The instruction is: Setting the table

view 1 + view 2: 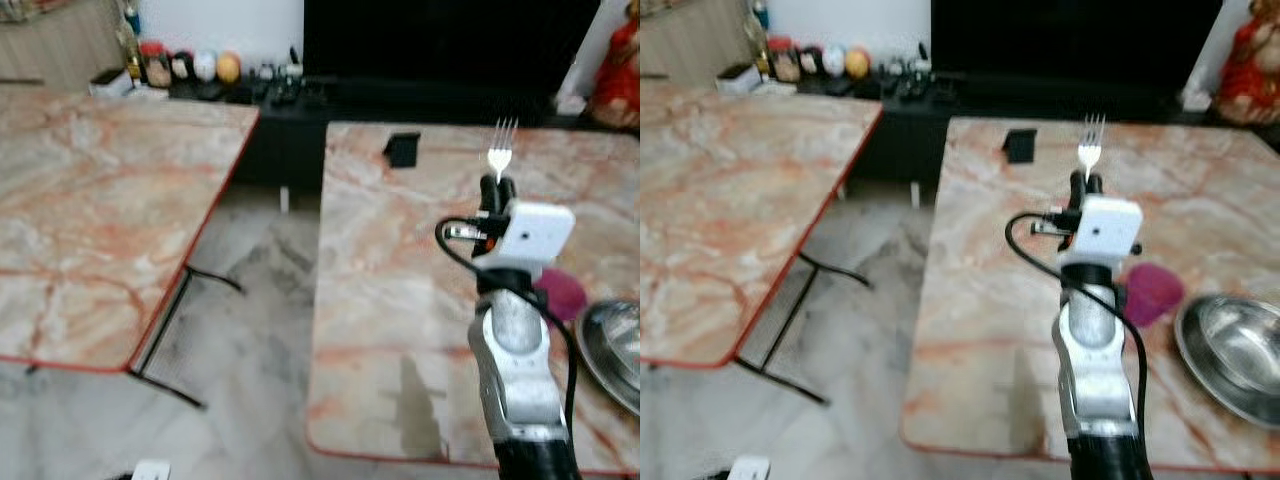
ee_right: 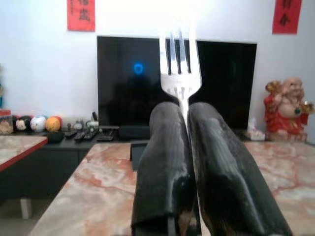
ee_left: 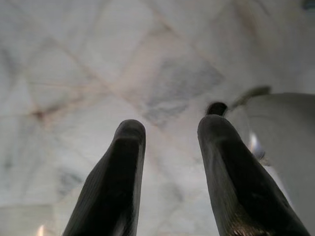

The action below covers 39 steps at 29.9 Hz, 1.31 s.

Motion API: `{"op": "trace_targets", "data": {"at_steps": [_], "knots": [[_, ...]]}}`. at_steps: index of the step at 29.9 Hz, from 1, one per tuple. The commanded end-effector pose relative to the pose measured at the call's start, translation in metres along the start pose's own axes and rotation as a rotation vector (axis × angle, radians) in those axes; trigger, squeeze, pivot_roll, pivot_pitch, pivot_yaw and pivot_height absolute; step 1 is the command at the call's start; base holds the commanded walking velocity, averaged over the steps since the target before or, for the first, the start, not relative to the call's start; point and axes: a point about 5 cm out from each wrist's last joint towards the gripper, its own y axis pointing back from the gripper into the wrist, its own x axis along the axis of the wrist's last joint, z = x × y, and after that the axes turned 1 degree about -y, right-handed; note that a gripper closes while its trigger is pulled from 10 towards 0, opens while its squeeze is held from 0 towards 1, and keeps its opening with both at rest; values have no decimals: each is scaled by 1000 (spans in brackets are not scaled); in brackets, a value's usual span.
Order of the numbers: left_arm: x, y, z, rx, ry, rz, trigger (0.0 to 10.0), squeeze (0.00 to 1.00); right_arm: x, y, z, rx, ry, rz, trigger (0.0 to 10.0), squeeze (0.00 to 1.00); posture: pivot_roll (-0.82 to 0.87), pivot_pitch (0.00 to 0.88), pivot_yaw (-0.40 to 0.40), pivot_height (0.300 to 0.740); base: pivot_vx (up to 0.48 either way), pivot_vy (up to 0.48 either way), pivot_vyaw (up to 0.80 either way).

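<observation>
Left eye view: the right gripper (image 1: 497, 185) is raised over the marble tabletop (image 1: 400, 300), its fingers pinched on a fork (image 1: 501, 150) pointing forward and slightly up, tines at 12 o'clock.
Right eye view: a magenta cup (image 1: 1152, 293) lies at 3 o'clock of the wrist, a steel bowl (image 1: 1235, 355) at 4 o'clock.
Left wrist view: the left gripper (image 3: 170, 132) hangs over the pale floor (image 3: 98, 73), fingers narrowly parted, holding nothing.
Right wrist view: fingers (image 2: 165, 162) clamp the fork's neck; a dark television (image 2: 133, 83) stands behind.
</observation>
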Motion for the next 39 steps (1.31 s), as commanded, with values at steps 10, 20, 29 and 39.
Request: {"op": "trace_targets", "data": {"at_steps": [10,20,29,39], "knots": [[-3,1,-1,5,12,-7,10000,0,8,-4,4,-5,12,30,10000,0,38,0,-37,711,0,-377,0],[-3,1,-1,5,13,-8,10000,0,9,-3,10,-22,25,27,10000,0,33,0,-35,711,0,-377,0],[-2,0,-1,3,8,-6,10000,0,9,-3,19,-47,50,24,10000,0,26,0,-30,711,0,-377,0],[-1,0,-1,-3,9,-9,10000,0,7,-13,35,-68,86,-9,10000,0,14,0,-25,711,0,-149,0]]}}
